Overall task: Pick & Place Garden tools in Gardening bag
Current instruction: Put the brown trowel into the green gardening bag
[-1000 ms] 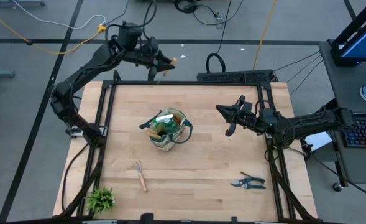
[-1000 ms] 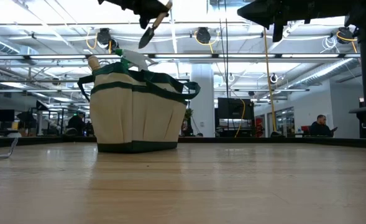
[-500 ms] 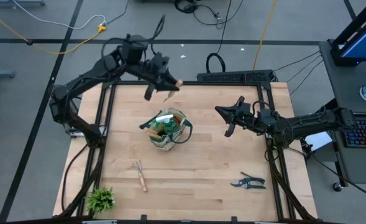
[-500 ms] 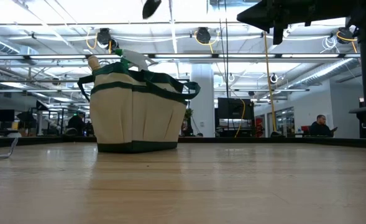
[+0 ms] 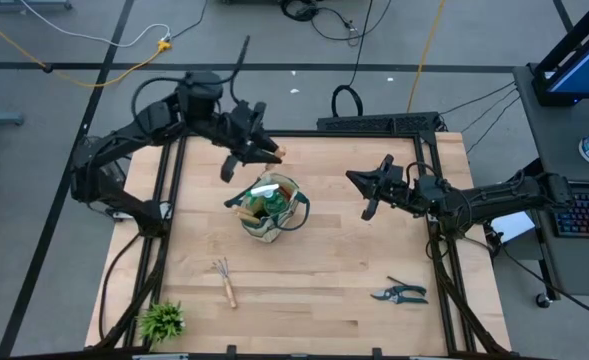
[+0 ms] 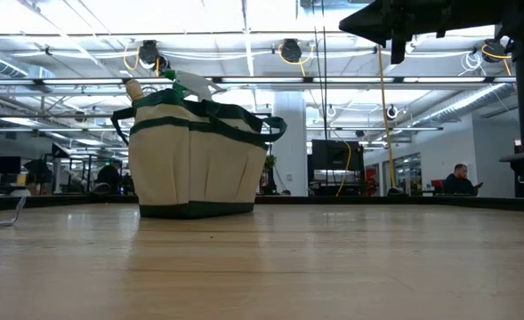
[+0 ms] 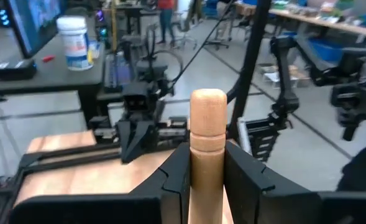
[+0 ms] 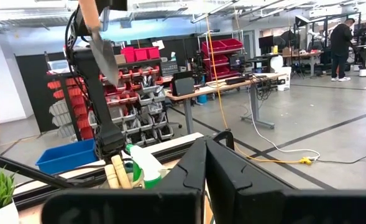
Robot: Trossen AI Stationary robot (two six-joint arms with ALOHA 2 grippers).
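Carriage of the wooden-handled metal trowel (image 7: 207, 134), pinched by the left gripper (image 5: 257, 152), had been brought from the far edge to just above the beige canvas gardening bag (image 5: 267, 209); release was judged next, while the right gripper (image 5: 374, 186) was held shut.

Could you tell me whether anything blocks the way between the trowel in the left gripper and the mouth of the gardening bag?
Partly. The left gripper holds the trowel in the air just behind the gardening bag. Nothing stands in the gap, but the bag's mouth already holds a green spray bottle and wooden handles, crowding the drop.

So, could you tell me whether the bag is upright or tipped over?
Upright: the bag stands flat on the table, mouth upward.
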